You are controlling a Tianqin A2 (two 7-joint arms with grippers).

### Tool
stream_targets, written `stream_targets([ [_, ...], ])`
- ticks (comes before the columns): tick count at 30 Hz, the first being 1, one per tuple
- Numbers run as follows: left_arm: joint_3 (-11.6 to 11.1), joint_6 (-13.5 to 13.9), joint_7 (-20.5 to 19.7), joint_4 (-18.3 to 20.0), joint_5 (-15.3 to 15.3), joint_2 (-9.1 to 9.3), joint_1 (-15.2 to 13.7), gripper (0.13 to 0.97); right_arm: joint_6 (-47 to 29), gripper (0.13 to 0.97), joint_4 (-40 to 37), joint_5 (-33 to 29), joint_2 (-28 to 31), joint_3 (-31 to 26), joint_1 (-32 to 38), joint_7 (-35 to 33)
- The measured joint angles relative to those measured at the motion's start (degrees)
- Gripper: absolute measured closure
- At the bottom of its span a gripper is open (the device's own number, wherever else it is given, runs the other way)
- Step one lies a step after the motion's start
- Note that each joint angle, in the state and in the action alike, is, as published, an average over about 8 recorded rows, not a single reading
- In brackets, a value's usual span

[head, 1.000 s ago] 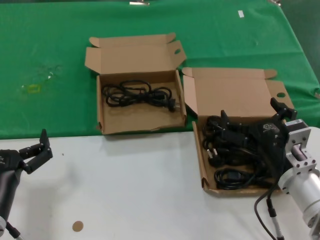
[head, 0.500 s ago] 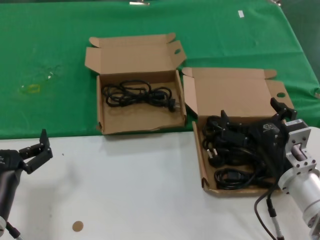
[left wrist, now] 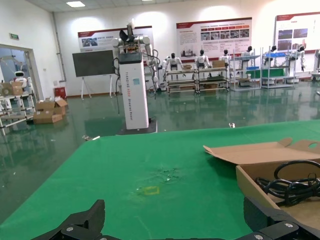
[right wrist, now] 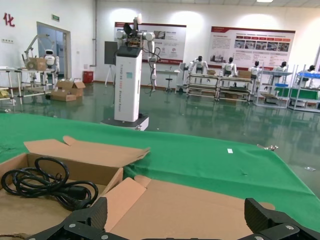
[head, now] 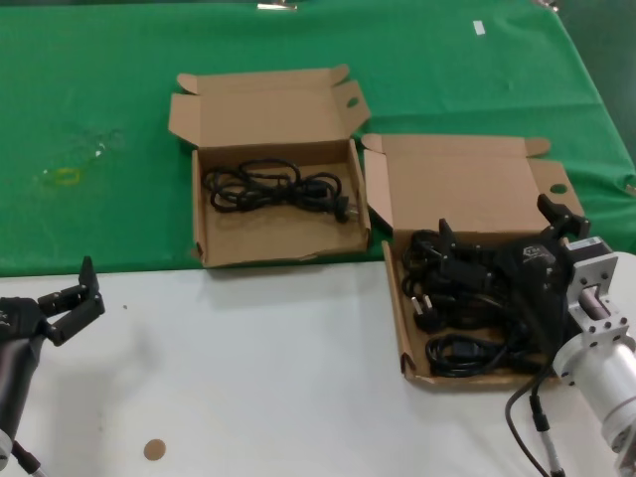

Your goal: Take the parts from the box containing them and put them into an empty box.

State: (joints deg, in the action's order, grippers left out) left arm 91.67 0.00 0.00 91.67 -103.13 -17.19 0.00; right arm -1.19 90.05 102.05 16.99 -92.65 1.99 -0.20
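Observation:
The box containing the parts [head: 457, 189] lies at the right, its lid folded back, with a small round hole in the side flap. Several black cord bundles [head: 452, 348] fill it. My right gripper [head: 502, 227] hangs open just over these cords, and in the right wrist view the gripper [right wrist: 178, 216] has only the cardboard lid [right wrist: 200, 200] between its fingers. The other box [head: 268, 114], with an oval hole in its flap, holds one cord bundle [head: 273, 187], which also shows from the right wrist [right wrist: 45, 185]. My left gripper [head: 78, 298] rests open at the near left.
Green cloth [head: 99, 99] covers the far half of the table, and the near half is white [head: 248, 378]. The two boxes stand close side by side across that border. A yellowish mark [head: 62, 176] lies on the cloth and a small brown disc [head: 153, 449] near the front edge.

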Motion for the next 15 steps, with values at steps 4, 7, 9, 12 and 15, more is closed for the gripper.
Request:
stream_targets([
  [4,0.00,0.00,0.00,0.00,0.00,0.00,0.00,0.132,0.00,0.129,0.00,0.00,0.00,0.00,0.00,0.00],
  [7,0.00,0.00,0.00,0.00,0.00,0.00,0.00,0.132,0.00,0.129,0.00,0.00,0.00,0.00,0.00,0.00],
  [9,0.00,0.00,0.00,0.00,0.00,0.00,0.00,0.132,0.00,0.129,0.00,0.00,0.00,0.00,0.00,0.00],
  [12,0.00,0.00,0.00,0.00,0.00,0.00,0.00,0.132,0.00,0.129,0.00,0.00,0.00,0.00,0.00,0.00],
  [15,0.00,0.00,0.00,0.00,0.00,0.00,0.00,0.132,0.00,0.129,0.00,0.00,0.00,0.00,0.00,0.00],
])
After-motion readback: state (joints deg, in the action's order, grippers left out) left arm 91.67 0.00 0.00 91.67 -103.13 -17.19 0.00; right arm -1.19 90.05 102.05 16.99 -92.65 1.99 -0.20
